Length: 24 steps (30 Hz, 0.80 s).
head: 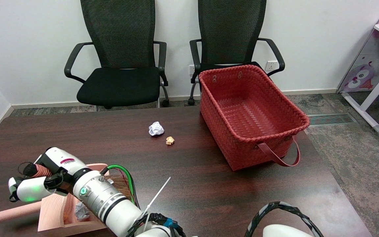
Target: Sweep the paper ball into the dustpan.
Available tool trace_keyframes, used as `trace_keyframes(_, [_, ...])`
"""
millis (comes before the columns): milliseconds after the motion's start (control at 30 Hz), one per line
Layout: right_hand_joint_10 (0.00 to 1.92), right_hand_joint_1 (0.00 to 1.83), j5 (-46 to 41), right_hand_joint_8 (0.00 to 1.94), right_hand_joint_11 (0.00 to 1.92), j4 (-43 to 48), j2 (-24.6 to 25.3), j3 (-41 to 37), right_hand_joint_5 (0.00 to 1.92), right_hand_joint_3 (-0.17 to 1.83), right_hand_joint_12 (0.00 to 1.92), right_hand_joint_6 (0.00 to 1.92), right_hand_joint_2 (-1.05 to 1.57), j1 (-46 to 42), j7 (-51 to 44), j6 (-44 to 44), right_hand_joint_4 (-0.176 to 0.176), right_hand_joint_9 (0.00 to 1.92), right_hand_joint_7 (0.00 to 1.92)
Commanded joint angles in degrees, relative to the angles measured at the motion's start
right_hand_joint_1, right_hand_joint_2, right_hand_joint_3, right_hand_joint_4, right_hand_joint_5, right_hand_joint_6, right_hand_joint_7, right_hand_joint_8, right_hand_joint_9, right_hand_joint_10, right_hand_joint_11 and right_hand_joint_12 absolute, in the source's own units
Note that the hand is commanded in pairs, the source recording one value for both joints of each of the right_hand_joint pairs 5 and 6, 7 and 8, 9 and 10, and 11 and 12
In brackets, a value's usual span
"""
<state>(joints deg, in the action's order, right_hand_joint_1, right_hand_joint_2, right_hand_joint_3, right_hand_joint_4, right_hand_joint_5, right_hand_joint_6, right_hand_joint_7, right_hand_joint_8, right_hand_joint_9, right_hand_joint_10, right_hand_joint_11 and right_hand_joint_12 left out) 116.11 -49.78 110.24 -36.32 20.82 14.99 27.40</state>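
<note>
Paper ball (156,128) one white, one tan (170,141), one dustpan (56,210), hand (41,177) fingers clamped on brush (36,170)

No readable text, numbers or brand names appear; a small magenta label on the white robot hand (53,171) is too blurred to read.

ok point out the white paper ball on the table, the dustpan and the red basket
white paper ball (156,128), head view, middle of the crumpled wad on the table
pink dustpan (53,210), head view, its left side wall
red woven basket (224,115), head view, its near left wall
</note>
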Motion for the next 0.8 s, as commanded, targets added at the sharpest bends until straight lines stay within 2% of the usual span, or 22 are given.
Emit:
trace_keyframes(33, [1.92,0.91,3.6,1.92,1.92,-1.9,-4.4,7.9,1.92,1.52,1.92,1.92,1.47,4.8,29.9,5.0,-0.002,1.92,1.92])
trace_keyframes(167, [1.92,0.91,11.6,1.92,1.92,-1.5,-5.2,8.4,1.92,1.54,1.92,1.92,1.43,5.7,41.3,8.9,-0.002,1.92,1.92])
trace_keyframes(367, [1.92,0.91,22.4,1.92,1.92,-1.6,-7.6,8.4,1.92,1.53,1.92,1.92,1.39,7.0,53.2,15.1,-0.002,1.92,1.92])
trace_keyframes(800, [1.92,0.92,30.0,1.92,1.92,-2.5,-10.5,8.5,1.92,1.52,1.92,1.92,1.38,8.6,67.7,20.0,-0.002,1.92,1.92])
